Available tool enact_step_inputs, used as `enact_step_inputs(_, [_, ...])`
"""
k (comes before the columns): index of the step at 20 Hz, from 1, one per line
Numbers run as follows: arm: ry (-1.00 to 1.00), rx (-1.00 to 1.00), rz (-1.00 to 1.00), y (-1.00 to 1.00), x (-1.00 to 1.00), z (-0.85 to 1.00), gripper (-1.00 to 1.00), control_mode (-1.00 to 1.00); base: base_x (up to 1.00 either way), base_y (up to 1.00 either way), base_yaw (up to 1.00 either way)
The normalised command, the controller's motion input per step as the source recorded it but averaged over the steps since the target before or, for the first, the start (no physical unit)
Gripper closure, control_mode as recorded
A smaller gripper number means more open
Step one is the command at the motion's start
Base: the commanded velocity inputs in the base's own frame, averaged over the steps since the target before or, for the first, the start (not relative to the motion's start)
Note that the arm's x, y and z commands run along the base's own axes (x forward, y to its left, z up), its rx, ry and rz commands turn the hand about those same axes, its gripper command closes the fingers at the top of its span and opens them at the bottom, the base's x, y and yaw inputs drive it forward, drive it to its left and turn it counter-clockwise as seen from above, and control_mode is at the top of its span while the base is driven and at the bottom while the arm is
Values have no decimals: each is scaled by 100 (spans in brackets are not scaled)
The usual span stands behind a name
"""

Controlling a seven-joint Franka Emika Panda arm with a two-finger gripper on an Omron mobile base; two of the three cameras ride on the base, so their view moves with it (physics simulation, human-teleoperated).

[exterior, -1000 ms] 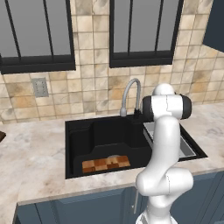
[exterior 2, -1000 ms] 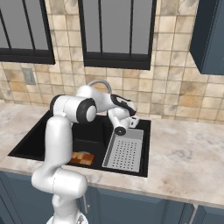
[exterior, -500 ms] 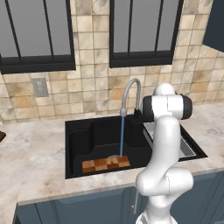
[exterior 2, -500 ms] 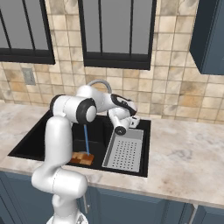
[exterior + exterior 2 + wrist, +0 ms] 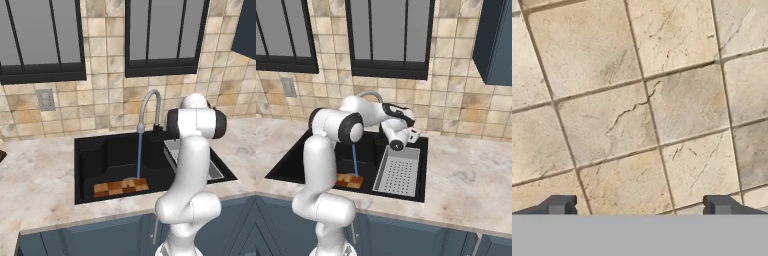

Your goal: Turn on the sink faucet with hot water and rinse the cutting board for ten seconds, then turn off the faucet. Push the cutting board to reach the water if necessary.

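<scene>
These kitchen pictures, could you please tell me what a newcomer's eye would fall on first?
First, the thin light-blue water stream falling from the slim silver gooseneck faucet onto the small checkered wooden cutting board at the front of the matte black sink. Next, the open gripper facing the beige wall tiles.

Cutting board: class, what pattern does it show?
Checkered light tan and dark brown squares on the board; clearest in the left base view.

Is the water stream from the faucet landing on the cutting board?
Yes, the water falls from the faucet onto the cutting board's back edge.
</scene>
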Motion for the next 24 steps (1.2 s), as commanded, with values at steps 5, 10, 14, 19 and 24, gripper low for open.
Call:
enact_step_inputs(5, [5,4,0,-44,-39,74,-100,-100,0,0,0])
enact_step_inputs(10, [14,1,0,-23,-38,61,-100,-100,0,0,0])
enact_step_inputs(14, [21,0,1,-6,-36,41,-100,-100,0,0,0])
enact_step_inputs(19, [22,0,5,0,-29,34,-100,-100,0,0,0])
enact_step_inputs(24, [23,0,4,0,-34,21,-100,-100,0,0,0])
